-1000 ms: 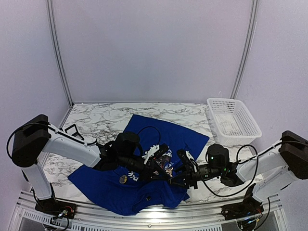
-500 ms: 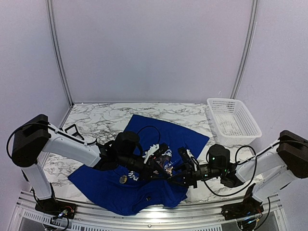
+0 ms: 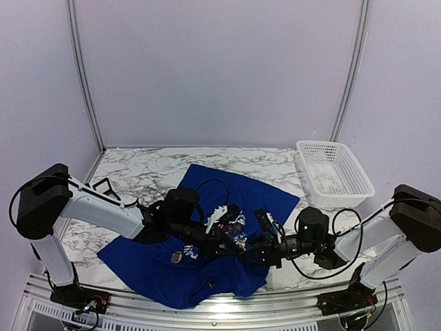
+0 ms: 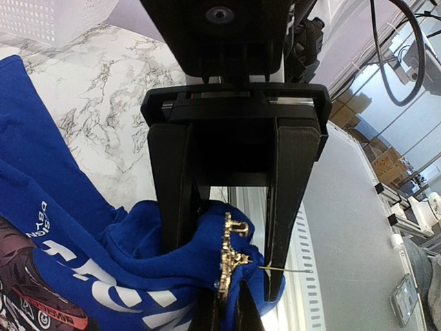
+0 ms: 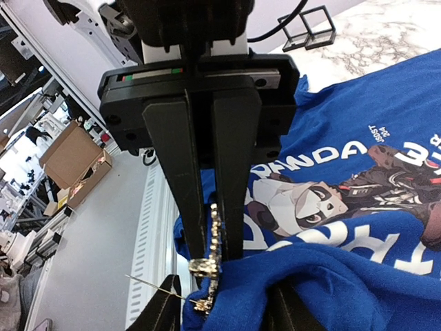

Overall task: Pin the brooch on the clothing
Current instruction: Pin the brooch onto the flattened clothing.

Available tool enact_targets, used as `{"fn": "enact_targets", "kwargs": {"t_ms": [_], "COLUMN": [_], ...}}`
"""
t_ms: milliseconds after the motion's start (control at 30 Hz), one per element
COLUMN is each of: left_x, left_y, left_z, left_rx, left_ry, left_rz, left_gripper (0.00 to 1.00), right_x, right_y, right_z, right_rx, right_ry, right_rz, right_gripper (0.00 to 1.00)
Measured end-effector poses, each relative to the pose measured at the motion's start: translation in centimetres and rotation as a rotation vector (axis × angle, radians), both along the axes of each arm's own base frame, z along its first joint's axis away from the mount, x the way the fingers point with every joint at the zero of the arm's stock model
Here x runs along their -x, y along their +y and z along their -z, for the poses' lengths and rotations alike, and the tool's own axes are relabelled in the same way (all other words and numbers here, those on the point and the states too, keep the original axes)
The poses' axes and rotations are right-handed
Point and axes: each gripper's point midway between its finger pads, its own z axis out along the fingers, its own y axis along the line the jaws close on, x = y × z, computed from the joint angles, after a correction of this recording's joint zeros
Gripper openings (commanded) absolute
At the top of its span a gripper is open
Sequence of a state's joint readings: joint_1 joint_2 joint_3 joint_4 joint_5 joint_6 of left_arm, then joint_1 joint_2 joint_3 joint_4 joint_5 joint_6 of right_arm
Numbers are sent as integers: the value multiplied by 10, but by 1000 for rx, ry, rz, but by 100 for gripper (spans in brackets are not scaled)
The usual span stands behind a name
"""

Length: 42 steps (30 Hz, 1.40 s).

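The royal-blue T-shirt (image 3: pixel 227 186) lies crumpled on the marble table, panda print up. My left gripper (image 3: pixel 233 238) is shut on a gold brooch (image 4: pixel 232 255), which sits against a raised fold of the shirt (image 4: pixel 172 269). The brooch's pin (image 4: pixel 286 271) sticks out bare past the fold. My right gripper (image 3: pixel 253 249) faces the left one, its jaws part open on either side of that fold and the brooch. In the right wrist view, the brooch (image 5: pixel 210 265) sits between the left gripper's (image 5: pixel 215 252) closed fingers, and the pin (image 5: pixel 155 287) pokes out to the left.
A white basket (image 3: pixel 334 172) stands at the back right. A black wire frame (image 3: pixel 107 186) sits at the left by the shirt. A small round badge (image 3: pixel 177 256) lies on the shirt's near part. The table's front rail (image 3: pixel 220 303) runs just below the grippers.
My right gripper has barely moved, and its jaws still stand around the fold and brooch. The left arm has barely moved.
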<state>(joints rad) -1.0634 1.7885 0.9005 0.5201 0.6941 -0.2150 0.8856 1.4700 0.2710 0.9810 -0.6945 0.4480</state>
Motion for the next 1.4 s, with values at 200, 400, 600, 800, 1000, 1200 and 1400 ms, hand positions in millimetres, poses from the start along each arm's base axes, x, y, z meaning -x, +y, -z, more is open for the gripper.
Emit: {"fn": "enact_targets", "kwargs": {"t_ms": [200,400,600,800,1000,1200,1400], "left_x": [-3,-5,-8,-10,-12,-14,-18], "left_y": [0,0,0,1,2,2,3], "left_z": [-3,-3,-1,3,6,7,8], "left_rx": [6,4,-4,-21,-27,-29,-37], "left_ry": [-24,-28,-31,-32,-45,-63,-96], "left_rz": [-13,-22,-36,-50,-61,-70,-91], "left_gripper": [0,0,0,0,0,0,0], "right_x": [-3,-7,-10,-13,-17,-19,-22], "right_y": [1,1,2,3,3,3,3], "right_z": [-6,-6,-5,-1,0,1,2], "right_rx": [-28,-48,-72,-102,-119,-122,-121], "right_ry": [32,81,130,196,252,277,311], "right_rz": [11,28,44,57,76,93,115], "right_gripper": [30,28,25,23,22,20,20]}}
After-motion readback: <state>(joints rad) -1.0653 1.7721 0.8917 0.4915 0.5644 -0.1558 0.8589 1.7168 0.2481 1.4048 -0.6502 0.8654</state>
